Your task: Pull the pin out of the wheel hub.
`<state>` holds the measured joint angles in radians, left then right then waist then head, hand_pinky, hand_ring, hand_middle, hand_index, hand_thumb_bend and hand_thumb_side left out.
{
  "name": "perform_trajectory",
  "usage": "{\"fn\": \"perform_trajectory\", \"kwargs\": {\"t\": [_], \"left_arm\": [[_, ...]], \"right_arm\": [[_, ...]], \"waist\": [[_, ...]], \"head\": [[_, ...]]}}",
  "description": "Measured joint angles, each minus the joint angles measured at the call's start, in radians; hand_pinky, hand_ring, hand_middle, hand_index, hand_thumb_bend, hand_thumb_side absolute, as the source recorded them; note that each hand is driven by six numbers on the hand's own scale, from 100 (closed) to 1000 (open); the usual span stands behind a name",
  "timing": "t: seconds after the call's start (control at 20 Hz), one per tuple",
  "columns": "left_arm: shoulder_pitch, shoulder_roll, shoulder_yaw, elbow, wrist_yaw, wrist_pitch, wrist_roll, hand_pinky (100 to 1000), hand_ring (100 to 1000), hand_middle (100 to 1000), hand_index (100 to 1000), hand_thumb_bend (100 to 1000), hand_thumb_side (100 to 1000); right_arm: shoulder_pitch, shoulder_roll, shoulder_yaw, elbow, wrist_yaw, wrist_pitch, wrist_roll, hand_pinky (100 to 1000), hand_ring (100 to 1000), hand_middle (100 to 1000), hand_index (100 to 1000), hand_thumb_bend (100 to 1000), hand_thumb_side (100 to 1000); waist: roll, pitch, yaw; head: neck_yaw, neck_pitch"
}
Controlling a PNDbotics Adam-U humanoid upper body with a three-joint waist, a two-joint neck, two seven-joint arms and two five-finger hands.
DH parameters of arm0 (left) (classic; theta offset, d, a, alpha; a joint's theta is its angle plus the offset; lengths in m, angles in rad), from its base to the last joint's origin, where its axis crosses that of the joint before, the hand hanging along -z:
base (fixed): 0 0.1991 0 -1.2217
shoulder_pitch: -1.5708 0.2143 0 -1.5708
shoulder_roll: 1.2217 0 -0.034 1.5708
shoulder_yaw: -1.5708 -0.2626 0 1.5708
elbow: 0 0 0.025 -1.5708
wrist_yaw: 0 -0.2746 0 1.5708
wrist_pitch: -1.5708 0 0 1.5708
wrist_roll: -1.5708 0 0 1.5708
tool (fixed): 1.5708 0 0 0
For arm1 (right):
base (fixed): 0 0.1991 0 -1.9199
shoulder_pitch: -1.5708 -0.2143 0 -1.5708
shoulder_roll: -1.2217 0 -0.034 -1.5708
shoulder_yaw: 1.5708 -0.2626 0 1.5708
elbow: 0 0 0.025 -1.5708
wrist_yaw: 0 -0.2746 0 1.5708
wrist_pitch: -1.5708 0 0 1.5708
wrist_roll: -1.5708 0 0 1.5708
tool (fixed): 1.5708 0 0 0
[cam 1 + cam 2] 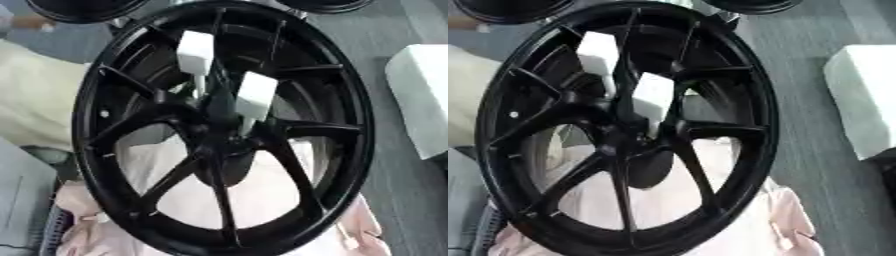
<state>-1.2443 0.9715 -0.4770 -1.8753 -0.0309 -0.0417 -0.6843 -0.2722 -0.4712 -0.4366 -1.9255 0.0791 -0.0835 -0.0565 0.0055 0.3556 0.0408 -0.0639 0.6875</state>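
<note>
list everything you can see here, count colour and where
wheel hub: 1, black, spoked, fills the middle of the view
pins: 2, white heads on thin shafts, upper centre, among the spokes by the hub's centre
other round black things: 2, partly cut off at the top edge
cloth: 1, pale pink, under and behind the wheel, lower part
white block: 1, right edge on the grey floor
cream surface: 1, left side
robot's hands: none in view
</note>
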Motion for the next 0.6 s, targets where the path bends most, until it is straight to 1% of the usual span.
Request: {"fn": "perform_trajectory", "kwargs": {"t": [0.15, 0.25, 0.35, 0.5, 0.6], "left_arm": [[-0.027, -0.026, -0.064, -0.004, 0.004, 0.031, -0.021, 737, 703, 744, 828, 100, 767], [-0.029, -0.031, -0.093, -0.018, 0.005, 0.053, -0.017, 745, 716, 767, 840, 100, 756], [-0.026, -0.03, -0.113, -0.037, 0.005, 0.08, -0.002, 756, 725, 777, 847, 100, 728], [-0.013, -0.029, -0.134, -0.059, 0.004, 0.127, 0.036, 748, 721, 771, 844, 100, 690], [-0.01, -0.029, -0.146, -0.064, 0.003, 0.16, 0.063, 745, 719, 765, 844, 100, 684]], "right_arm": [[0.0, 0.0, 0.0, 0.004, 0.002, -0.002, 0.003, 653, 576, 547, 632, 489, 225], [0.001, 0.0, 0.0, 0.005, 0.003, -0.003, 0.006, 653, 576, 546, 632, 489, 227], [0.001, 0.0, 0.0, 0.006, 0.005, -0.004, 0.009, 652, 576, 546, 632, 490, 228], [0.001, 0.0, 0.001, 0.006, 0.006, -0.004, 0.013, 652, 575, 545, 631, 490, 231], [0.001, 0.0, 0.002, 0.007, 0.007, -0.004, 0.016, 652, 575, 545, 631, 490, 231]], "waist": [[0.0, 0.0, 0.003], [0.002, 0.0, 0.003], [0.004, 0.0, 0.003], [0.005, 0.001, 0.003], [0.006, 0.001, 0.004]], "head": [[0.001, -0.003], [0.001, -0.003], [0.005, -0.003], [0.01, 0.002], [0.014, 0.006]]}}
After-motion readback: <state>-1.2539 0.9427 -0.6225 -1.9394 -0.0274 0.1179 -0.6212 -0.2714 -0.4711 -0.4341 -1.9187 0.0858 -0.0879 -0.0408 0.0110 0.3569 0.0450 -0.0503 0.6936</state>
